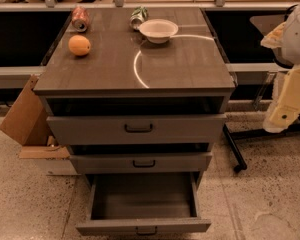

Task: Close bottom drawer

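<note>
Drawers stack three high in the front of a grey-brown cabinet. The bottom drawer (pixel 142 204) is pulled far out towards the camera, showing its plain grey inside with nothing in it. Its slim front panel with a small dark handle (pixel 146 230) sits at the lower edge of the view. The middle drawer (pixel 140 162) and the top drawer (pixel 135 129) each stand out a little, with a dark gap above each.

The hand (pixel 286 104), a cream-coloured part on the arm, hangs at the right edge of the view. It is well apart from the cabinet and higher than the worktop, touching nothing. It is open.

On the worktop (pixel 180 64) are an orange (pixel 79 45), a white bowl (pixel 158 30), a red can (pixel 80 18) lying on its side and a green can (pixel 138 15) just beside the bowl. A cardboard box (pixel 22 111) leans by the cabinet's left side.
</note>
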`<act>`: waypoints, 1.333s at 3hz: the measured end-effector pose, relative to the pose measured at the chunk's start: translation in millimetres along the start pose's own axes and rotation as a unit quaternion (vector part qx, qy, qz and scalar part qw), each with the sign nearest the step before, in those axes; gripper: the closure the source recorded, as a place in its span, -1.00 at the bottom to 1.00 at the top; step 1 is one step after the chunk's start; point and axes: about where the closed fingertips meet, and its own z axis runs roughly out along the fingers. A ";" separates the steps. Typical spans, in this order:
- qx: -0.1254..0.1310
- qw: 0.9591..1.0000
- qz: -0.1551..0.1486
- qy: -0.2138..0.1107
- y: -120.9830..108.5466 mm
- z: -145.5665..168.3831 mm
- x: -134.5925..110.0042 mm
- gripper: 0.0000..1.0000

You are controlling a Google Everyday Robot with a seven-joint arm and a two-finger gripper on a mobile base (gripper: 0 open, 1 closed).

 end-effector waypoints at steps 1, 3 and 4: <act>0.001 1.000 -0.016 -0.001 5.9 -7.7 -7.2 -1.00; -0.003 1.000 -0.018 -0.009 6.1 0.3 -6.3 -1.00; -0.027 0.999 -0.036 -0.029 18.3 43.0 -3.7 -1.00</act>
